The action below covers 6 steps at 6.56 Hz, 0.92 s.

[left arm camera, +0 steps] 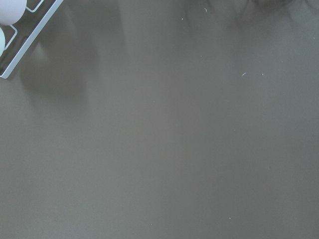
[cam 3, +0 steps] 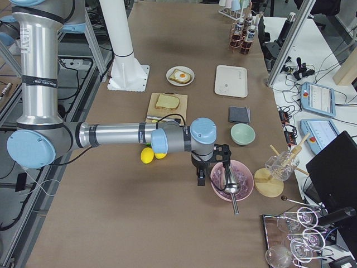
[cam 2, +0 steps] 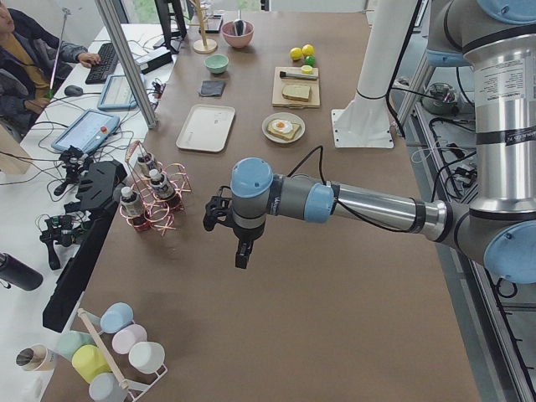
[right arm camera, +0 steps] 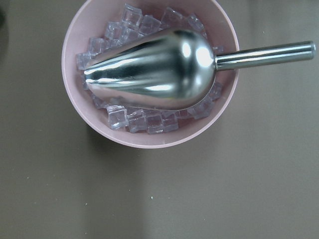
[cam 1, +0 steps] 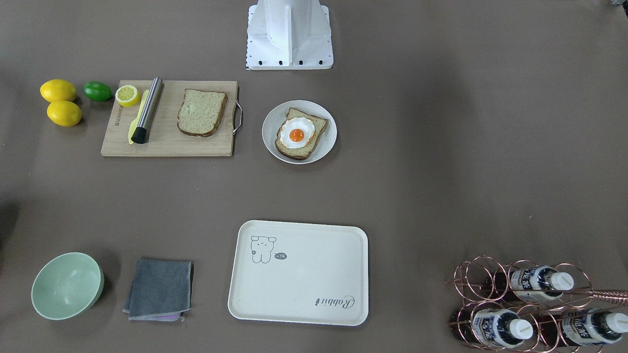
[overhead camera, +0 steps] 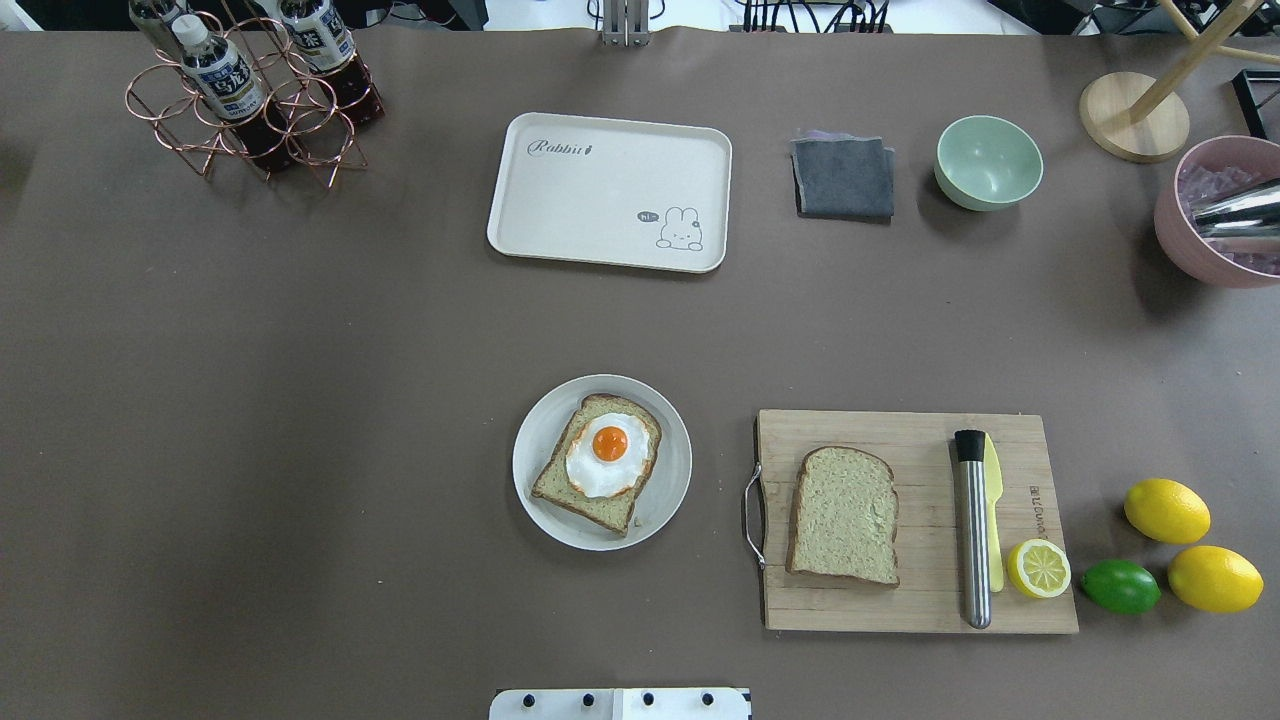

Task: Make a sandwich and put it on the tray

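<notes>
- Shows egg (overhead camera: 608, 455) atop bread slice (overhead camera: 572, 494) on centre plate (overhead camera: 668, 500), awaiting its lid.
- Leaves second slice (overhead camera: 845, 515) right, on cutting board (overhead camera: 900, 600), likely next pick.
- Keeps tray (overhead camera: 600, 190) bare, far centre.
- Hangs left tool (cam 2: 241, 253), right tool (cam 3: 201, 178) wide of the food; both holding nothing, cannot tell opening.

The bench (overhead camera: 300, 400) has a matt brown cover. The tray (overhead camera: 600, 200) looks smooth and matt, the cutting board (overhead camera: 920, 600) pale wood, the scoop (right arm camera: 149, 69) glossy metal.

Long table (overhead camera: 300, 400) covered in brown paper. A white side desk (cam 2: 25, 197) bearing a keyboard (cam 2: 105, 60) and tablets (cam 2: 86, 130) runs alongside it, behind aluminium posts (cam 2: 127, 63). Lighting is even, with soft shadows.
</notes>
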Each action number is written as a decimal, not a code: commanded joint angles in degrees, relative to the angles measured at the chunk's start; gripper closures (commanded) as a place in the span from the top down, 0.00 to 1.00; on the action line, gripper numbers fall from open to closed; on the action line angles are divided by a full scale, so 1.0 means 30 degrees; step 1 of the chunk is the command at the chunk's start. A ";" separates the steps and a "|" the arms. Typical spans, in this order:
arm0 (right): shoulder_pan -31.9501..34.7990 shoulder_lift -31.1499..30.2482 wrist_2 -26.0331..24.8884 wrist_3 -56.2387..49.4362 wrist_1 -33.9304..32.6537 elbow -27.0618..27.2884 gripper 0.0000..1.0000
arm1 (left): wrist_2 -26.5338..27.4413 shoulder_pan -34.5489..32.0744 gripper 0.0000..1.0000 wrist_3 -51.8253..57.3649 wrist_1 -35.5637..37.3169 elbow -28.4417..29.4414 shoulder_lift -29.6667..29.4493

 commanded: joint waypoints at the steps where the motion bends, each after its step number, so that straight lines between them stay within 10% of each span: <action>1: -0.0404 0.0103 0.0145 0.0110 -0.0014 0.0046 1.00 | -0.0112 0.0104 0.97 0.0009 -0.0081 -0.0048 -0.0030; 3: -0.2916 0.0192 0.0555 0.0721 0.0015 0.2003 1.00 | -0.0142 0.0133 0.97 -0.0079 -0.0052 0.0010 -0.0001; 6: -0.9059 0.0482 0.0009 1.2348 0.4732 0.4737 1.00 | -0.0113 0.0134 0.97 -0.0079 -0.0082 0.0272 -0.0058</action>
